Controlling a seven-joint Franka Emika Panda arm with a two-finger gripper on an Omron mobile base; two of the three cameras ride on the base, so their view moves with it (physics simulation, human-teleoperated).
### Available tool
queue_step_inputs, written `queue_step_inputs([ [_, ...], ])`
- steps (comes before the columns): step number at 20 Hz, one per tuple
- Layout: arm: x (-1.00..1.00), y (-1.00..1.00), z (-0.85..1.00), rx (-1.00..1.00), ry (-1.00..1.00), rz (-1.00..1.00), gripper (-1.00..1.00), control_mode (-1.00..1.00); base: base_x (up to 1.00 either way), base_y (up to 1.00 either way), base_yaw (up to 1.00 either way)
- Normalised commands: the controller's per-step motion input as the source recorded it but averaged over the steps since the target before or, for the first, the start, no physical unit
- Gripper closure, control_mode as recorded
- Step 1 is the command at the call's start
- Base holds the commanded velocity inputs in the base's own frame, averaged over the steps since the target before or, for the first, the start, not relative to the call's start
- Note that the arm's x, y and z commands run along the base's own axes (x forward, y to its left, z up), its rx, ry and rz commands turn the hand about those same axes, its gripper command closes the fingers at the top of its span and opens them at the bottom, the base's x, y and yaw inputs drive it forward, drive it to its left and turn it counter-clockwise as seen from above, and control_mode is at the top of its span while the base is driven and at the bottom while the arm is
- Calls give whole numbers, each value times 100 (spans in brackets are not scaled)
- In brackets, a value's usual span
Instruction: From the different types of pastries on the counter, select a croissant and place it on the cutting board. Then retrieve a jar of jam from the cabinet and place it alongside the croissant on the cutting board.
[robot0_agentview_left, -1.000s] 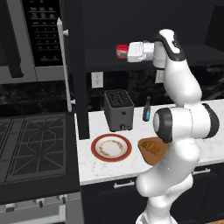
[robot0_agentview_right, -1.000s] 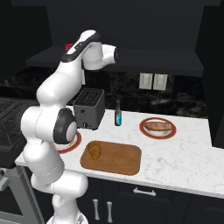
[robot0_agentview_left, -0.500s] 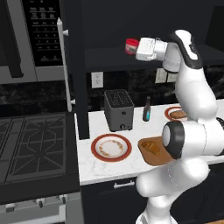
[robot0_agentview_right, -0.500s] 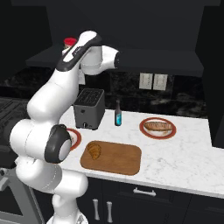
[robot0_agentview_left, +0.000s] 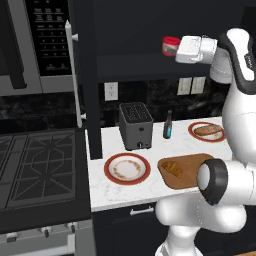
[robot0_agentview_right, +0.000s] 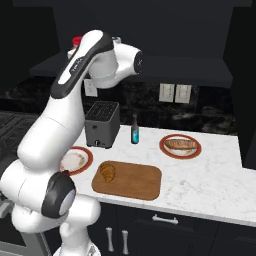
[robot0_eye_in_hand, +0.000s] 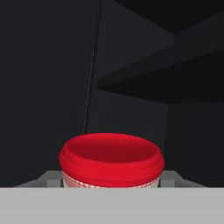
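- My pincer (robot0_agentview_left: 176, 48) sits in the upper right of the left base view, pinching the jar of jam (robot0_agentview_left: 170, 45) by its sides; in the hand view the jar's red lid (robot0_eye_in_hand: 111, 157) fills the lower middle, just ahead of my fingers.
- The jar is up in the air in front of the dark cabinet (robot0_agentview_left: 150, 30), clear of its shelf as far as I can judge.
- The croissant (robot0_agentview_left: 172, 168) already lies on the cutting board (robot0_agentview_left: 192, 162), toward the board's left end in the left base view; in the right base view it is likewise at the board's left end (robot0_agentview_right: 107, 171).
- The relation that matters next: the board lies well below my pincer, on the tabletop (robot0_agentview_right: 210, 175), so I judge the coming move to be a long descent with the jar kept upright.
- The board's long axis runs left to right across both base views, and the bare stretch of wood (robot0_agentview_right: 140, 180) is to the right of the croissant in the right base view; that is where I would aim the jar.
- Also on the tabletop, well apart from the board's free end: the toaster (robot0_agentview_right: 102, 123), a dark bottle (robot0_agentview_right: 134, 131), and a red-rimmed plate (robot0_agentview_right: 196, 148) carrying the longer pastry (robot0_agentview_right: 180, 144).
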Motion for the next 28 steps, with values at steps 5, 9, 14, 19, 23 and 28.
queue_step_inputs([
  [5,-100,-43,-5,-4,-1,-6,100,-100,0,0,0],
  [9,-100,-45,0,-2,0,-8,100,-100,0,0,0],
  [14,-100,-35,-5,-1,0,-15,100,-100,0,0,0],
  [19,-100,-17,-26,0,-2,-22,100,-100,0,0,0],
  [23,-100,-7,-79,0,-10,-39,100,-100,0,0,0],
  [28,-100,-24,-99,0,-7,-49,100,-100,0,0,0],
])
